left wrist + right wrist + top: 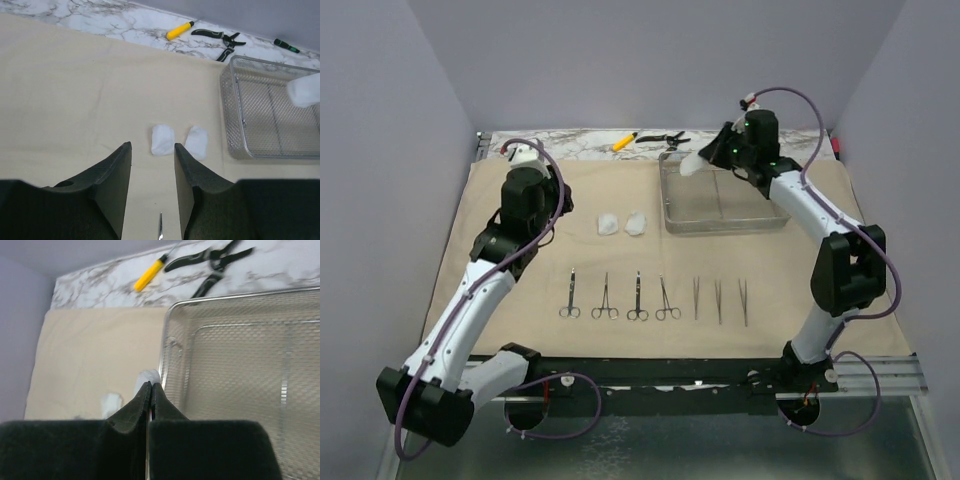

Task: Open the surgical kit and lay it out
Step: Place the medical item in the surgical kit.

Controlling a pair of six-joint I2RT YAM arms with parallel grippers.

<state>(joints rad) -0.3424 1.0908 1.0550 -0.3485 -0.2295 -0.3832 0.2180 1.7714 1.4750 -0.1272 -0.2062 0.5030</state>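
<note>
Right now your right end effector (150, 386) is clenched on a white gauze ball (305, 90) at the upper-left corner of the rectangular steel mesh tray (725, 230), upper right in the top view. Your left end effector (152, 146) hangs released over the large beige cloth wrap (75, 100), with two other gauze balls (162, 139) just ahead and open cloth to the left.

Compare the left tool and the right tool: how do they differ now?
The left tool stands open and empty; the right tool is shut on a gauze ball. The left tool faces the cloth; the right tool is at the tray. Both have dark fingers.
</note>
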